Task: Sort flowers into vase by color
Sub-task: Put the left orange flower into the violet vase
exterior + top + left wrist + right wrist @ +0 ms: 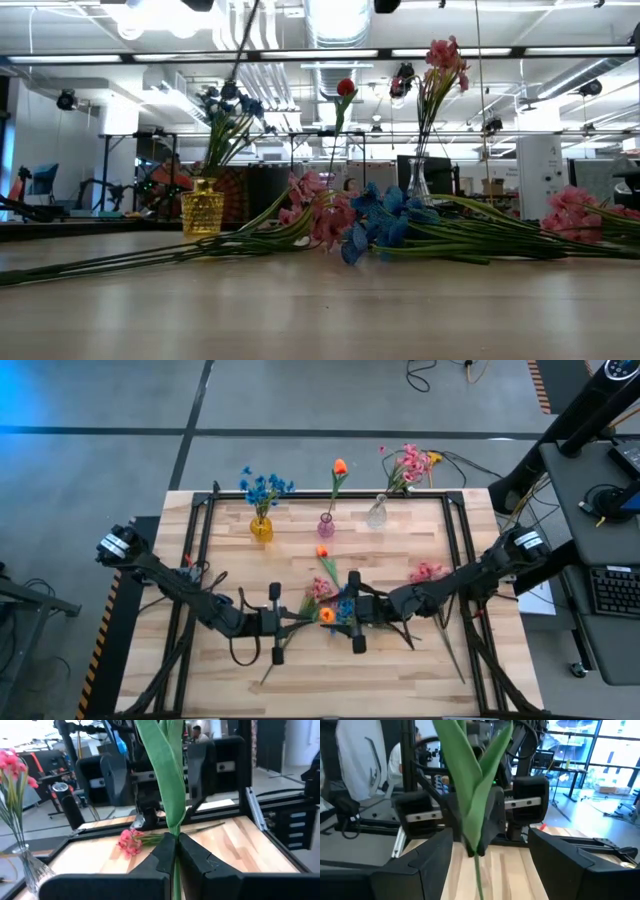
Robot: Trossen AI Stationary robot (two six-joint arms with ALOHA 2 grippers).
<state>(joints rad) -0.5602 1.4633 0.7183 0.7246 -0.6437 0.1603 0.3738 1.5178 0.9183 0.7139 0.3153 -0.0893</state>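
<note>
Left pincer [176,854] clamps my orange tulip [327,615]; right pincer [485,855] agape around it. Vases partly filled; flowers remain on the worktop [420,670].

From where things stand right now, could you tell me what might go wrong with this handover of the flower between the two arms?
The left gripper, jaws shut, pinches only the thin green flower stem; it could slip or twist.

The right gripper, jaws open around the same stem, may close on the broad leaves and bend them.

Both grippers meet over the loose pile of pink and blue flowers on the wooden table; a dropped tulip could land among them.
</note>
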